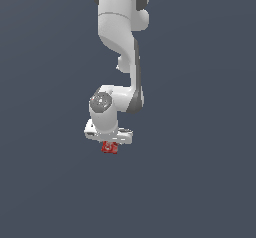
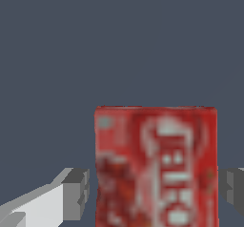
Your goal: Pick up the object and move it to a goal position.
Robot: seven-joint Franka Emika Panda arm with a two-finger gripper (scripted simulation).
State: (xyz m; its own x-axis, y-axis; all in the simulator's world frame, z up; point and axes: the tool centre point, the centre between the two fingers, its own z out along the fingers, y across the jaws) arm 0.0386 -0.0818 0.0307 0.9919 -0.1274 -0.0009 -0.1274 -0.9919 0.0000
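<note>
The object, a small flat red box with whitish print (image 1: 109, 147), sits right under the white hand of my arm in the exterior view. In the wrist view the red box (image 2: 156, 166) fills the space between my two grey fingers. One finger (image 2: 76, 192) stands a narrow gap off one side of the box; the other finger (image 2: 232, 185) is nearly against the opposite side. My gripper (image 1: 109, 143) is open and straddles the box, with its fingertips hidden behind the hand in the exterior view.
A plain dark blue-grey surface (image 1: 200, 182) fills the rest of both views. The arm's white links (image 1: 117, 27) rise above the hand. No goal marker shows.
</note>
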